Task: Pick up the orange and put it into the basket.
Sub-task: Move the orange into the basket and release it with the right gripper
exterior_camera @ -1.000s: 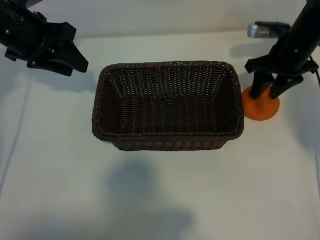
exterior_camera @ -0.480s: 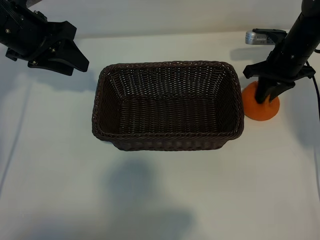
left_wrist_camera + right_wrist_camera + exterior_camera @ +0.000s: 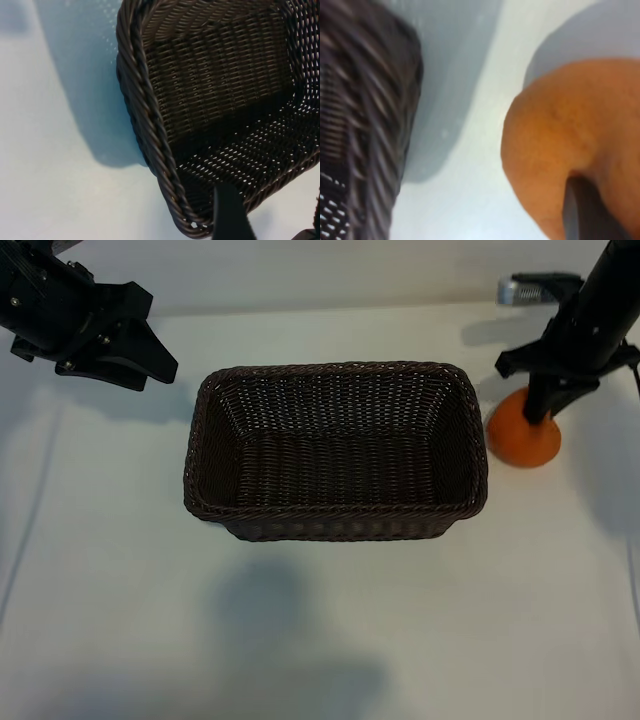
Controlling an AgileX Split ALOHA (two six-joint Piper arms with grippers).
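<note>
The orange [image 3: 520, 445] sits on the white table just right of the dark-brown wicker basket [image 3: 335, 368], apart from it. My right gripper [image 3: 541, 416] comes down on the orange from above, its fingers drawn together and shut on the fruit's raised top. In the right wrist view one dark finger [image 3: 585, 210] presses into the orange [image 3: 560, 135], with the basket [image 3: 365, 100] beside it. My left gripper [image 3: 160, 335] hangs open at the back left, beyond the basket's corner, holding nothing. In the left wrist view its finger [image 3: 230, 215] shows over the basket rim [image 3: 150, 115].
A silver-grey device [image 3: 535, 288] is mounted on the right arm. White tabletop [image 3: 320, 640] spreads in front of the basket, crossed by a soft shadow.
The right gripper's fingers, spread on both sides of the orange a second ago, have closed onto its top. The orange has shifted slightly toward the back. The left arm has not moved.
</note>
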